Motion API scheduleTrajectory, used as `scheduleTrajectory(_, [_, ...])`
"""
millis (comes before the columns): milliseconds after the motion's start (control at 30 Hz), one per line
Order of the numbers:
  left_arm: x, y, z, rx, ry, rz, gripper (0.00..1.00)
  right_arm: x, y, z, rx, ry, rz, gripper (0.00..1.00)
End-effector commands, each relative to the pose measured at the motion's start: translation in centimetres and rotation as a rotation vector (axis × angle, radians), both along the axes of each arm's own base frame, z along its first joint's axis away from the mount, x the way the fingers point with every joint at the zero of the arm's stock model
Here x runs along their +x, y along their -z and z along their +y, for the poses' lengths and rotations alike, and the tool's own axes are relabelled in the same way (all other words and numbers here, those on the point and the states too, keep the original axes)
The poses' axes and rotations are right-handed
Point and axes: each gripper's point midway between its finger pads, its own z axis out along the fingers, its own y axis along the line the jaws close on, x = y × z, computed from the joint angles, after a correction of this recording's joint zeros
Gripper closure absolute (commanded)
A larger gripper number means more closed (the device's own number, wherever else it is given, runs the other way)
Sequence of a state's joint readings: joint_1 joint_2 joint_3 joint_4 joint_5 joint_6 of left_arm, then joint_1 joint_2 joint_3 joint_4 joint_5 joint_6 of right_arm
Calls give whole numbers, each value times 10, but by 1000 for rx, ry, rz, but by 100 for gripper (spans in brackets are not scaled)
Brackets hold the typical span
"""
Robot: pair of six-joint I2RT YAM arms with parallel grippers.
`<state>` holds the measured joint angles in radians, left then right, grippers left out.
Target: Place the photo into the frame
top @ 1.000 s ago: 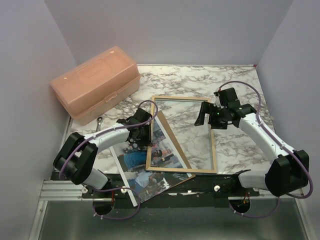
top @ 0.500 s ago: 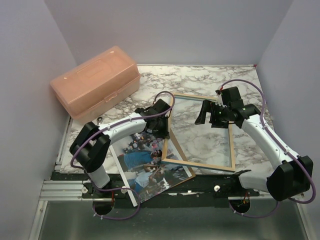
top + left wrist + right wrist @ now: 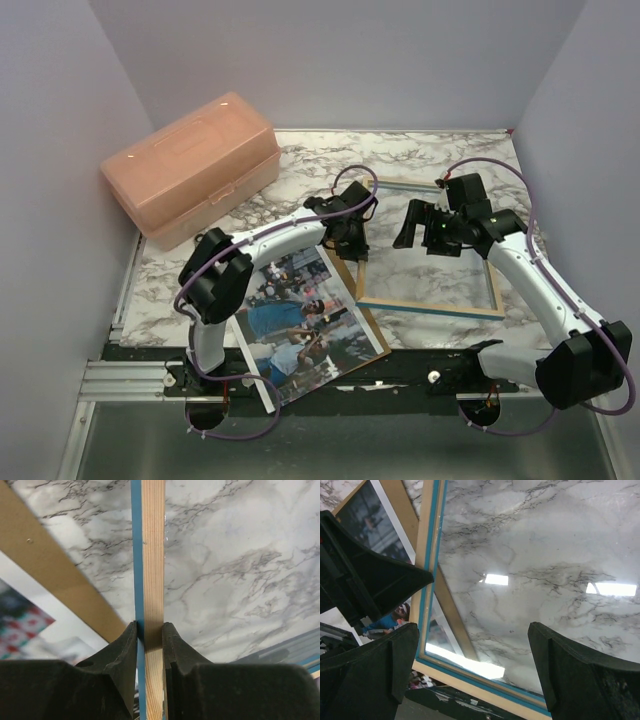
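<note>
The left gripper point(image 3: 150, 626) is clamped on the frame point(image 3: 153, 555), its two fingers pinching the thin 9 o'clock rail across its width, with blue edge against one pad and pale wood against the other. The right gripper point(image 3: 475, 637) stands spread wide above the middle of the frame's shiny pane, touching nothing.

In the top view the frame point(image 3: 430, 305) sits toward 3 o'clock on the marble table point(image 3: 450, 155), wood side up. Whether its gripped rail is lifted off the surface I cannot tell. Its 7 o'clock corner overlaps the right edge of the brown backing board point(image 3: 368, 328). The photo point(image 3: 295, 330) lies face up on that board at about 7 o'clock, and its near corner hangs past the table edge over the black base rail.

Bare marble runs from the frame's 12 o'clock rail to the back wall, and a narrower strip separates its 3 o'clock rail from the side wall. The frame's 6 o'clock rail lies close to the table's near edge. The peach plastic box point(image 3: 190, 165) fills the 10 o'clock corner, well apart from the frame.

Count: two grippers, one frame, one photo, one backing board, one box.
</note>
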<state>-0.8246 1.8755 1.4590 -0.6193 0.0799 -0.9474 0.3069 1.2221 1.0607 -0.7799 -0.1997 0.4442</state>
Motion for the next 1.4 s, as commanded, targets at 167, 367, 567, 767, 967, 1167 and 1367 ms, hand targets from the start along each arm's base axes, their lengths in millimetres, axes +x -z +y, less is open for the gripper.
scheduleTrajectory(167, [9,-5,-57,-12,14,24,95,-1,-13,-7,-35,15,-30,0])
scheduleTrajectory(367, [2,-1,-62,-45,41,54,70,-4,-13,-9,-37,17,-27,0])
scheduleTrajectory(567, [-5,2,-69,-92,79,78,47,-7,-14,-8,-27,13,-28,0])
scheduleTrajectory(767, [-10,-25,-66,-196,108,-2,40,-9,-18,-6,-15,-4,-37,0])
scheduleTrajectory(967, [-14,-48,-18,-274,81,-81,39,-11,-10,9,48,-49,-15,0])
scheduleTrajectory(1167, [-19,-52,63,-324,-25,-115,34,-15,10,29,128,-93,45,0])
scheduleTrajectory(1367, [-34,-38,151,-225,-166,-157,29,-25,28,71,176,-159,83,0])
